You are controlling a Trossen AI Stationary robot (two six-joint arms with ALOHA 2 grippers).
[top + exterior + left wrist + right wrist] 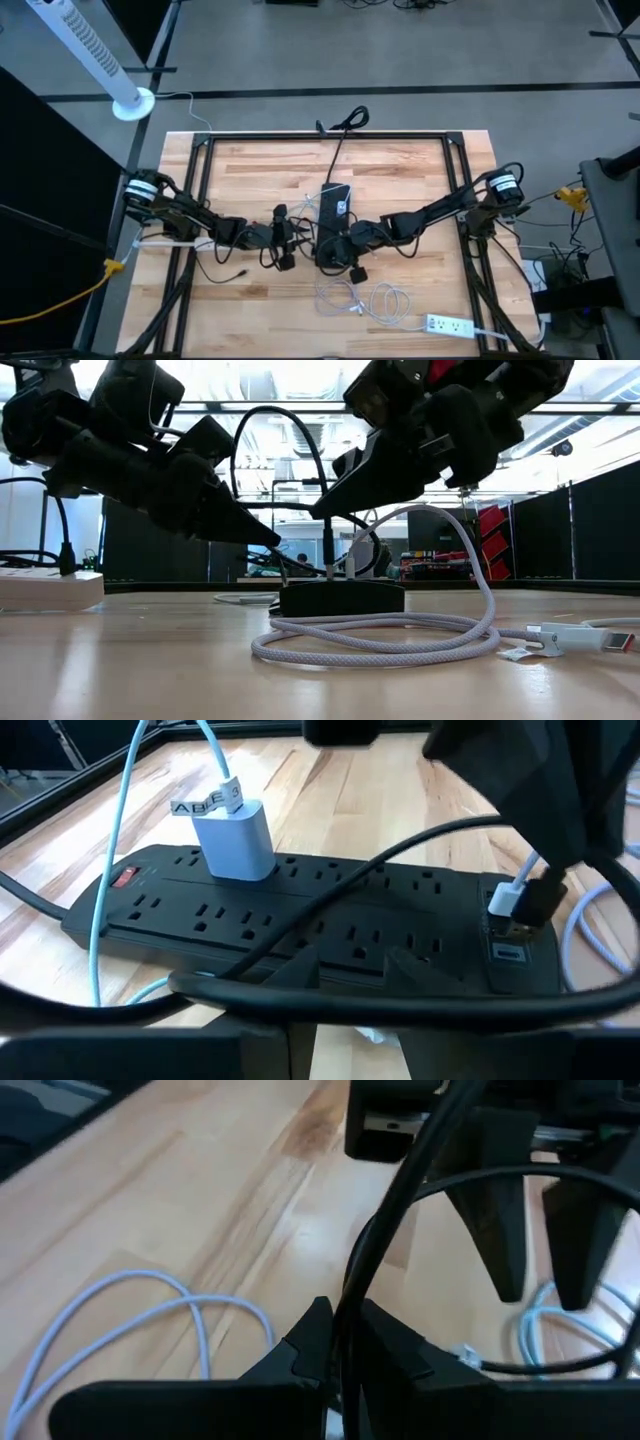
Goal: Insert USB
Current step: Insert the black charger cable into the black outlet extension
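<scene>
A black power strip [335, 210] lies lengthwise at mid-table, with a white charger [238, 840] plugged into it and USB ports [507, 942] at its near end. A white USB plug [505, 902] stands upright right over those ports; whether it is seated I cannot tell. Its white cable [400, 645] coils on the table. My right gripper [345, 1320] slants down over that end, shut on a black cable [400, 855]. My left gripper [355, 970] hovers open beside the strip's left side, its fingers [500, 1230] pointing down. My right gripper has the black cable [352, 1295] in the narrow gap between its two fingers, the cable running along them rather than across. The fingers slant down from the table's right toward the strip's near end. Past the fingertips the cable rises in a slack arc [520, 1172].
A white power strip [450, 325] lies near the front right edge, beside the white cable coil [365, 300]. Loose black cables [230, 268] trail at the left. The black strip's cord [340, 135] runs off the far edge. A black cable [420, 1005] crosses close under my left gripper.
</scene>
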